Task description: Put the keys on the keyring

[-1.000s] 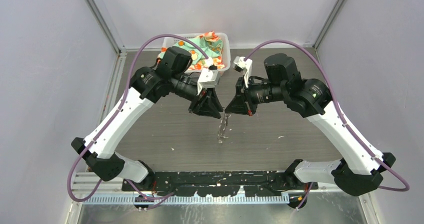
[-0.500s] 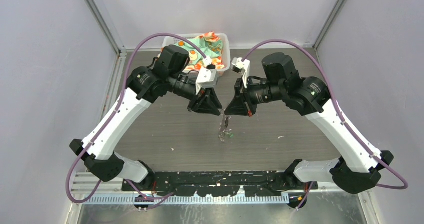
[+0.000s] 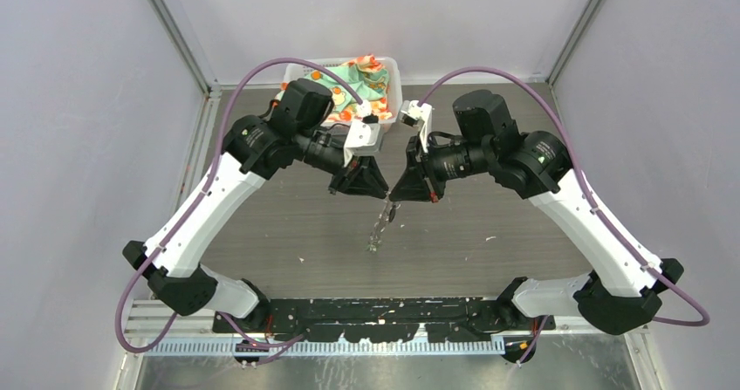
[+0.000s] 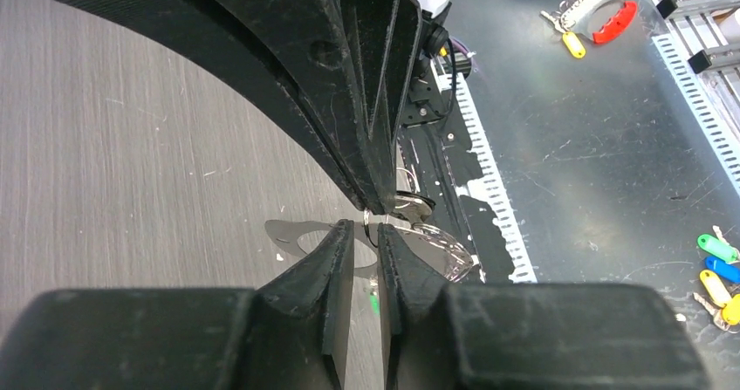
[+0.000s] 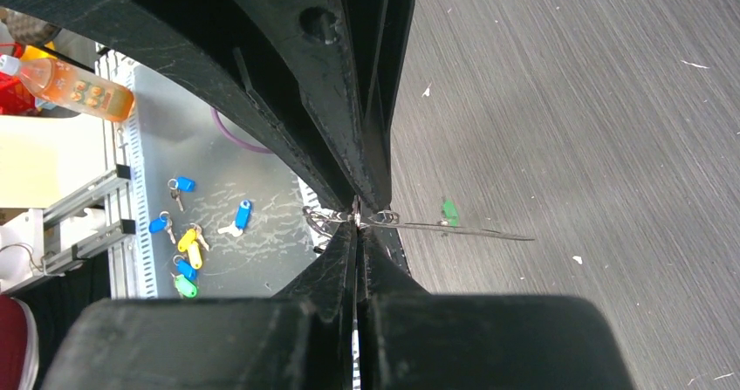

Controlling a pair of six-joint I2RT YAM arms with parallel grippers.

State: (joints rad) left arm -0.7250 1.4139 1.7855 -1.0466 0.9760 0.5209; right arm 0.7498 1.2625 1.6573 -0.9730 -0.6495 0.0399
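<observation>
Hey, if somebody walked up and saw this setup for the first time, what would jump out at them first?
The left gripper and right gripper meet tip to tip above the middle of the table, with the thin silver keyring dangling below the spot where they meet. After that, the white basket at the far edge stands out, stuffed with bright patterned cloth.

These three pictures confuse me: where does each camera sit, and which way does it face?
Top external: above and behind the arms, looking down on the table; both arms show whole, left gripper facing right gripper.
Left wrist: on the left arm, facing the right gripper; its own fingers fill the bottom.
Right wrist: on the right arm, facing the left gripper; its own fingers fill the bottom.
All three share the keyring between the grippers.
</observation>
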